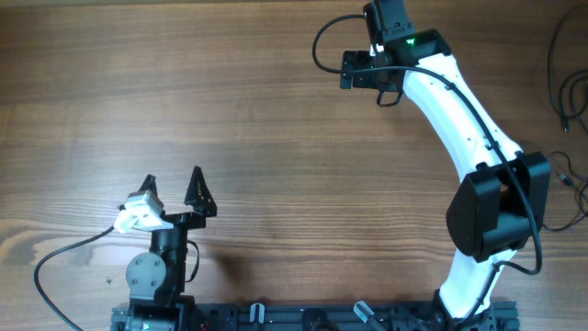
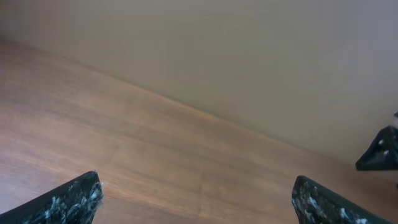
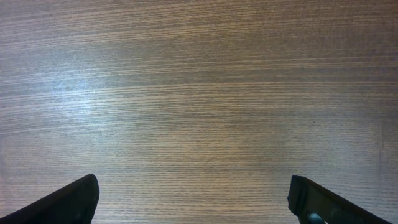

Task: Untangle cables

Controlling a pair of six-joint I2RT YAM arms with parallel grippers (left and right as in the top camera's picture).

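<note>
Thin black cables (image 1: 559, 106) lie at the table's far right edge, partly cut off by the frame; neither wrist view shows them. My left gripper (image 1: 173, 187) sits near the front left, open, with only bare wood between its fingertips (image 2: 197, 180). My right gripper (image 1: 370, 75) hangs over the back of the table, pointing down. It is open too, with nothing but wood grain between its fingertips (image 3: 193, 180). Both grippers are far from the cables.
The wooden table (image 1: 239, 110) fills most of the overhead view. The right arm's white links (image 1: 459, 119) arc from the front right towards the back. A black rail (image 1: 322, 317) runs along the front edge. More thin wires (image 1: 571, 179) trail at the right edge.
</note>
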